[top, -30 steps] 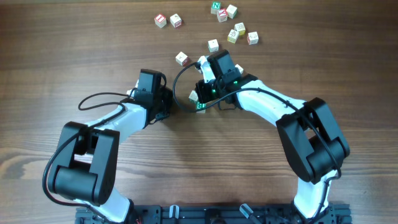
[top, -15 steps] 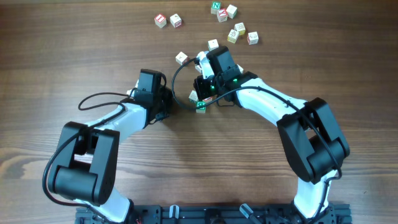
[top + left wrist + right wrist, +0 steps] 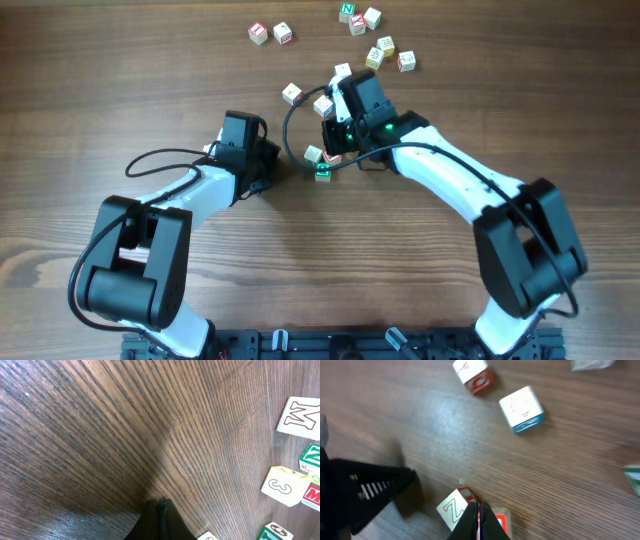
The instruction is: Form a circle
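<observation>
No circle is formed; the pale wooden letter cubes lie scattered. Three cubes [image 3: 322,162] cluster at mid-table, and others lie beyond, such as one [image 3: 291,94] and a pair [image 3: 271,34]. My right gripper [image 3: 328,148] is shut and empty. In the right wrist view its tips [image 3: 477,506] rest between a Z cube [image 3: 452,508] and a red-faced cube [image 3: 503,523]. My left gripper [image 3: 278,166] is shut and empty just left of the cluster, its tips [image 3: 161,504] low over bare wood. An M cube [image 3: 300,416] and a 3 cube [image 3: 281,486] lie to its right.
A group of several cubes [image 3: 385,50] lies at the far right of centre, with more [image 3: 358,18] near the far edge. A black cable [image 3: 292,125] loops between the two wrists. The left arm's dark body [image 3: 365,494] shows at the left of the right wrist view.
The right arm has lifted a little, uncovering more of the three clustered cubes. The left arm has not moved.
</observation>
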Tool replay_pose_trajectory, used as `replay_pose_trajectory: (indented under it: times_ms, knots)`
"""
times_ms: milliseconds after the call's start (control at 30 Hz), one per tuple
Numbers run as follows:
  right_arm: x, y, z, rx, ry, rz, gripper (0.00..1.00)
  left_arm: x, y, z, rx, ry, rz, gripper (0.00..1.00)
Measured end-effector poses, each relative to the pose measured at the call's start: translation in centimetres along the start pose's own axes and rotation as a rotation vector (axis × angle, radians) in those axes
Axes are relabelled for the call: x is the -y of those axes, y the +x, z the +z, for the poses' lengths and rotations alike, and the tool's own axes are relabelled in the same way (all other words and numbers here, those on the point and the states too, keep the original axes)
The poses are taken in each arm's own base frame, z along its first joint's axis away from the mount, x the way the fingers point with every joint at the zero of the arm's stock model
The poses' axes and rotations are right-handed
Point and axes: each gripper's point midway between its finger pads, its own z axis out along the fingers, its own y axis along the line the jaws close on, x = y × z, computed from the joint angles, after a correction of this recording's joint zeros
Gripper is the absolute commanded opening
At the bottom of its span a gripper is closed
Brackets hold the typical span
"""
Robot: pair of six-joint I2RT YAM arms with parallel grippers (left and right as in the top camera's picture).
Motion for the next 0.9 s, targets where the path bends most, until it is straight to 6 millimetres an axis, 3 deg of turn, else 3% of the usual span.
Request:
replay_pose_trajectory:
  times_ms: [133,233,333,467,600,667,700,733,767,867,900]
  knots:
    - [1.3,-0.7,-2.5,0.03,0.087,0.091,0.05,0.1,-0.1,0.0,0.001,0.003,-0.003,0.11]
    - [2.0,-0.7,-5.4,0.037,0.134,0.166,0.04,0.1,-0.1,0.0,0.004,0.002,-0.005,0.11]
    - [2.5,0.9,-8.2,-0.015,0.179,0.259,0.05,0.1,-0.2,0.0,0.004,0.003,-0.005,0.13]
    - [3.0,3.2,-8.5,-0.079,0.212,0.361,0.05,0.2,-0.2,-0.1,0.006,0.006,-0.004,0.19]
    - [3.9,5.8,-7.7,-0.127,0.247,0.455,0.05,1.0,-0.4,-0.2,0.016,0.029,-0.007,0.71]
    - [4.0,6.1,-7.6,-0.134,0.254,0.476,0.05,1.4,-0.8,-0.5,0.03,0.039,-0.008,0.86]
    - [4.0,6.2,-7.6,-0.136,0.256,0.482,0.05,1.7,-1.1,-0.7,0.043,0.049,-0.014,1.0]
    - [4.1,6.4,-7.7,-0.141,0.259,0.486,0.05,1.9,-1.3,-0.8,0.051,0.052,-0.017,1.0]
    - [4.1,6.5,-7.8,-0.146,0.265,0.488,0.11,2.0,-1.5,-0.9,0.058,0.055,-0.016,1.0]
    - [4.7,6.9,-9.6,-0.139,0.307,0.487,0.5,2.1,-1.8,-1.2,0.077,0.05,-0.016,1.0]
    - [4.9,6.7,-11.0,-0.115,0.327,0.489,0.54,2.1,-1.8,-1.2,0.076,0.047,-0.015,1.0]
